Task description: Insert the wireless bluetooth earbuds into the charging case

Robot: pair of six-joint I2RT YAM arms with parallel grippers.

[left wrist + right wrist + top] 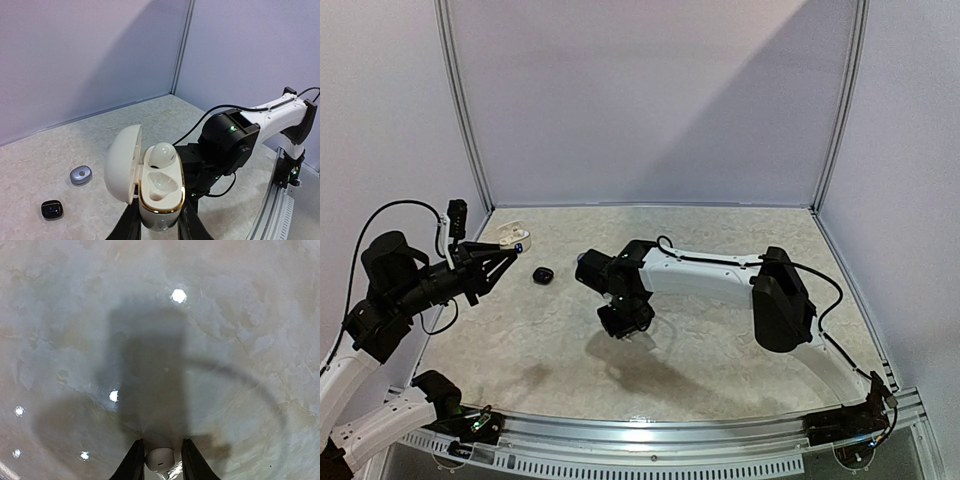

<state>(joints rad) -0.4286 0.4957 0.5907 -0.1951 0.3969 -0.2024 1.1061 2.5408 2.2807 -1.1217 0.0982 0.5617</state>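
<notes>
White charging case (508, 236) sits clenched in the left gripper (516, 246) at ten o'clock overhead. Left wrist: lid open, we see one earbud (162, 152) seated at twelve. Right wrist: the right gripper (162, 446) flanks a loose bud (160, 459); whether it grips, we cannot tell.

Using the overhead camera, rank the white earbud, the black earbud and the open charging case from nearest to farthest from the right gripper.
1. white earbud: on the table, between the fingers of the right gripper; the wrist view shows it best.
2. black earbud: on the table, to that gripper's left and farther back.
3. charging case: farthest, far left, held by the left gripper.
</notes>
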